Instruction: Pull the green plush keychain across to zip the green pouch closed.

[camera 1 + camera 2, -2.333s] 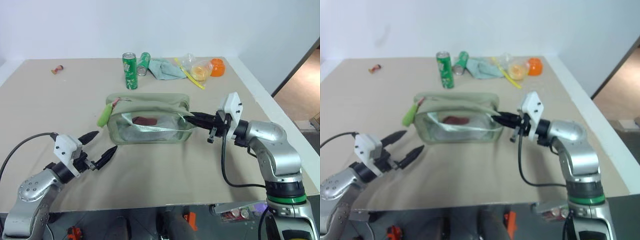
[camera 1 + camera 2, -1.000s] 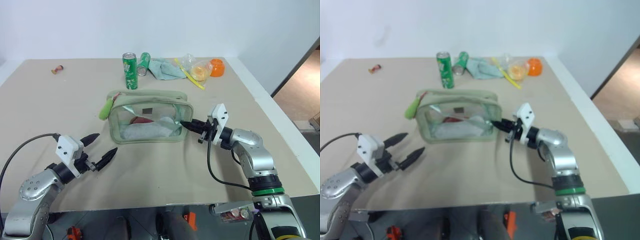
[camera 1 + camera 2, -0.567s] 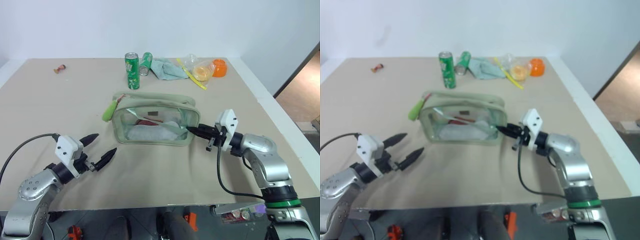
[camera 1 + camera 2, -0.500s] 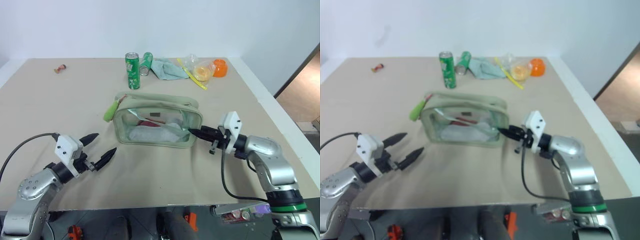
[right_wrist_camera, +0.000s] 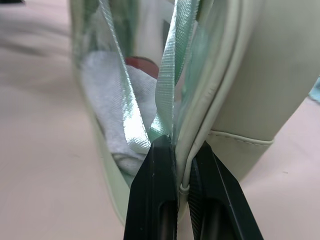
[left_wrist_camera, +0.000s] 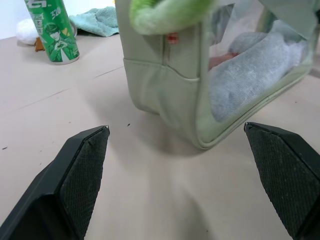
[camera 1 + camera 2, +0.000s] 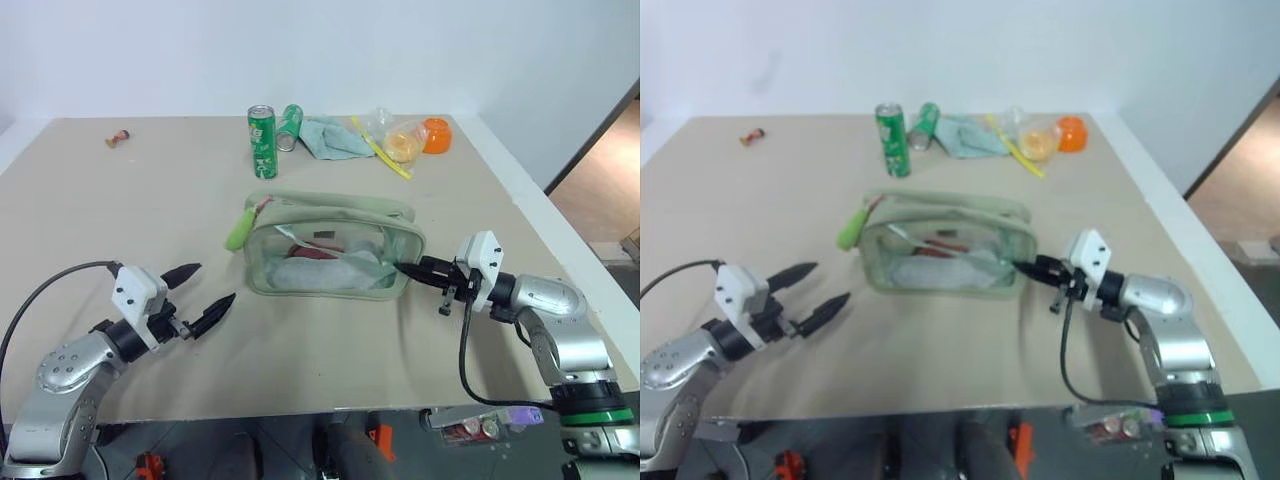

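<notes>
The green pouch [image 7: 330, 245] stands on the table's middle, with white cloth and a red item showing through its clear side. The green plush keychain [image 7: 240, 228], lime and fuzzy, hangs at the pouch's left end on a pink cord. My right gripper [image 7: 405, 268] is shut on the pouch's right end, pinching a strap and the seam [image 5: 172, 100] between its fingers [image 5: 159, 195]. My left gripper [image 7: 212, 285] hovers open in front of and to the left of the pouch, apart from it. In the left wrist view the keychain [image 6: 170, 12] and pouch [image 6: 165, 75] sit ahead of the open fingers [image 6: 85, 170].
At the table's back stand an upright green soda can [image 7: 262, 140], a lying can [image 7: 290, 122], a teal cloth [image 7: 330, 138], a yellow-green stick [image 7: 380, 147], a clear bag and an orange bowl [image 7: 436, 135]. A small object [image 7: 118, 139] lies far left. The table's right edge [image 7: 560, 250] is near my right arm.
My right gripper has drawn back to the right, dragging the pouch and its keychain with it. The left gripper has stayed in place, open.
</notes>
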